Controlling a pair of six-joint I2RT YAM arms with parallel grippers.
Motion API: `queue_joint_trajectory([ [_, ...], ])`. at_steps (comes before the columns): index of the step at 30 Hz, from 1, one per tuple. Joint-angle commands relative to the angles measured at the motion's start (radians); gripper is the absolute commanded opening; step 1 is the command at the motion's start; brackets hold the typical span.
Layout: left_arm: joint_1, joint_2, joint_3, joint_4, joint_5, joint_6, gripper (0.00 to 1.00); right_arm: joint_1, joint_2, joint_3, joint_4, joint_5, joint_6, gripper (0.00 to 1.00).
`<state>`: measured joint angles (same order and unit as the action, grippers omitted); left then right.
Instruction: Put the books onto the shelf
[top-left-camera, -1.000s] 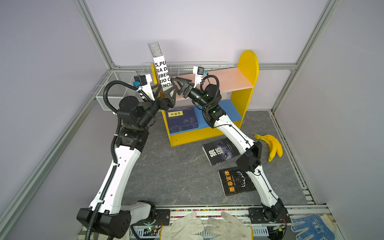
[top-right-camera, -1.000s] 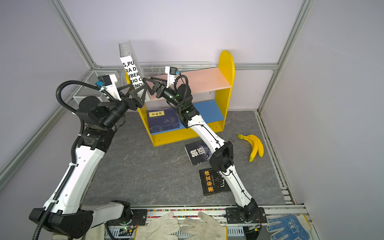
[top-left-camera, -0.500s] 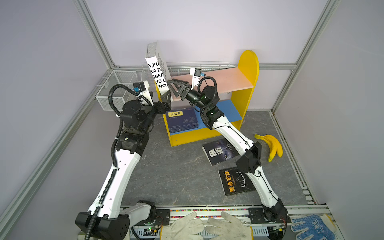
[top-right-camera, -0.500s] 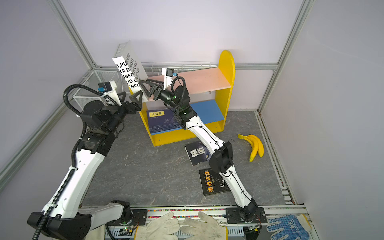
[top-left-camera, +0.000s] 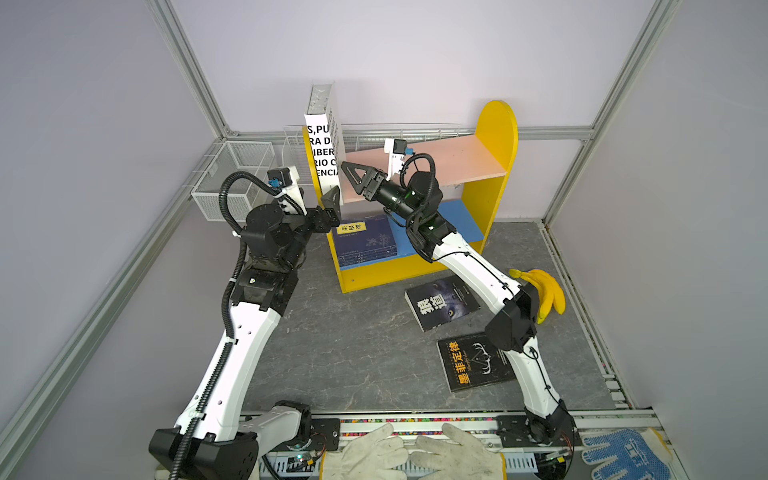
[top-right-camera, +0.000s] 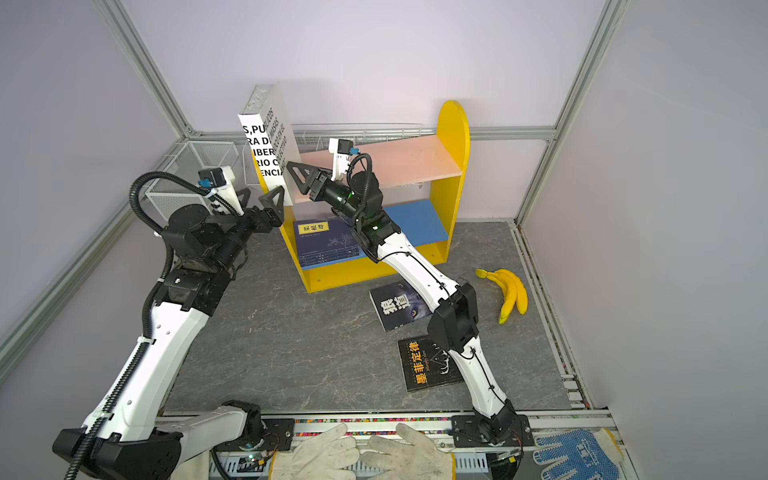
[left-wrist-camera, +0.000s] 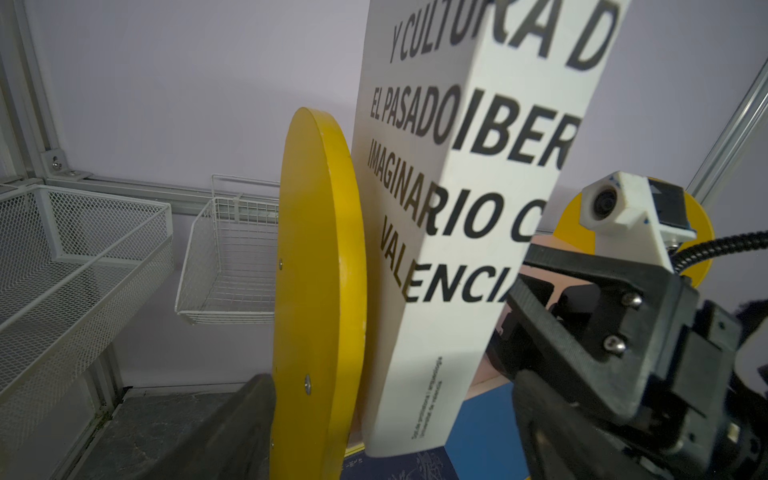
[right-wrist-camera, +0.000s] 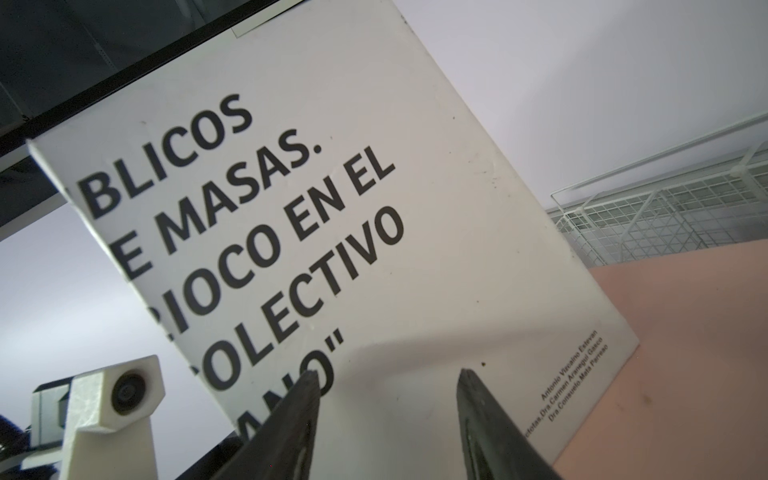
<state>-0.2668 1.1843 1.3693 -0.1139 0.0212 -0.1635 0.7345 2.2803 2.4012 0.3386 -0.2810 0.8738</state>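
The large white book (top-left-camera: 324, 145) (top-right-camera: 266, 141) stands upright at the left end of the shelf's pink upper board (top-left-camera: 449, 162), against the yellow side panel (left-wrist-camera: 320, 249). My left gripper (top-left-camera: 332, 203) (left-wrist-camera: 395, 399) is open, its jaws straddling that panel and the book's lower corner (left-wrist-camera: 428, 374). My right gripper (top-left-camera: 353, 174) (right-wrist-camera: 386, 382) is open, its tips at the book's cover (right-wrist-camera: 332, 228), nothing between them. Navy books (top-left-camera: 365, 241) lie stacked on the blue lower board. Two black books (top-left-camera: 442, 303) (top-left-camera: 478, 361) lie on the floor.
White wire baskets (top-left-camera: 237, 178) (left-wrist-camera: 83, 257) hang left of and behind the shelf. A bunch of bananas (top-left-camera: 544, 291) lies right of the black books. White gloves (top-left-camera: 415, 453) and a blue glove (top-left-camera: 623, 453) lie on the front rail. Frame posts and walls close in the cell.
The white book, tilted to the left half a second ago, now stands upright against the yellow panel. My right gripper's jaws have narrowed. My left gripper has dropped slightly at the book's base.
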Motion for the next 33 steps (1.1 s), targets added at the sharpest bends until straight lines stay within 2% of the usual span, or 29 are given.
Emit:
queue_joint_trajectory([
  [1, -0.003, 0.016, 0.008, 0.004, -0.017, 0.009, 0.90, -0.039, 0.158, 0.002, -0.221, -0.052, 0.088, 0.56],
  [7, -0.002, 0.025, 0.001, 0.020, -0.017, -0.008, 0.89, -0.032, 0.258, 0.144, -0.211, -0.126, 0.168, 0.55],
  [16, -0.003, 0.021, -0.023, 0.084, 0.051, -0.050, 0.85, -0.009, 0.257, 0.134, -0.213, -0.129, 0.157, 0.55],
  [19, -0.002, 0.029, -0.009, 0.093, 0.018, -0.044, 0.82, -0.014, 0.227, 0.101, -0.190, -0.130, 0.144, 0.56],
  [26, -0.011, 0.009, 0.069, 0.048, 0.016, 0.016, 0.83, -0.041, 0.097, 0.027, -0.211, -0.127, 0.027, 0.57],
  [30, -0.038, 0.004, 0.141, -0.006, 0.015, 0.061, 0.85, -0.061, 0.022, -0.022, -0.217, -0.119, -0.025, 0.57],
  [33, -0.081, 0.034, 0.219, -0.042, -0.040, 0.113, 0.86, -0.075, -0.025, -0.055, -0.213, -0.125, -0.049, 0.58],
])
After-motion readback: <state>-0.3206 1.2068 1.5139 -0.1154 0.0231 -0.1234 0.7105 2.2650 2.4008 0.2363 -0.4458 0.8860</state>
